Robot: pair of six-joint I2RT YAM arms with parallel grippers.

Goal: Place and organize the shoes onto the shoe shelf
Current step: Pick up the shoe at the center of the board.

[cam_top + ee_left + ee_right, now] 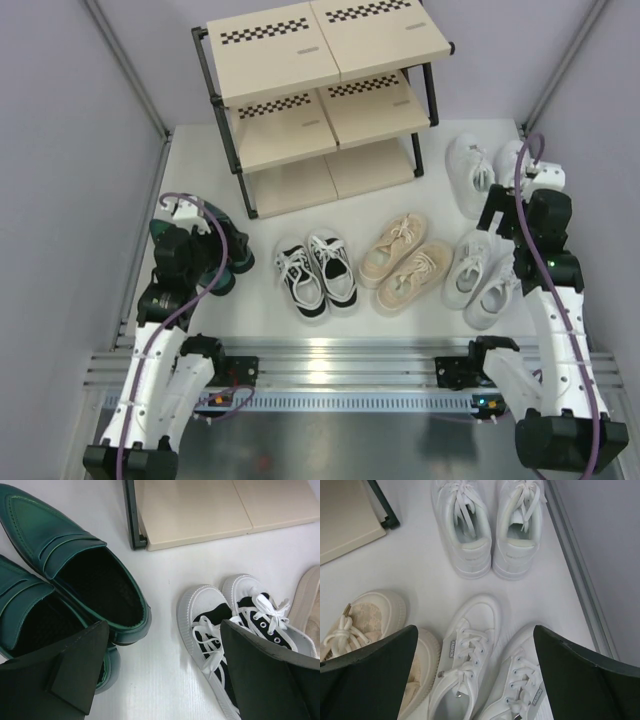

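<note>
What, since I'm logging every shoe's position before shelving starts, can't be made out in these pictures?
- Green shoes: top view, largely covered by the left arm.
- Far white pair: top view, right shoe partly behind the right arm.
- Black-and-white sneakers: left wrist view, heels hidden by a finger and the bottom edge.
- Shoe shelf: top view, lowest board's rear hidden under upper boards.
</note>
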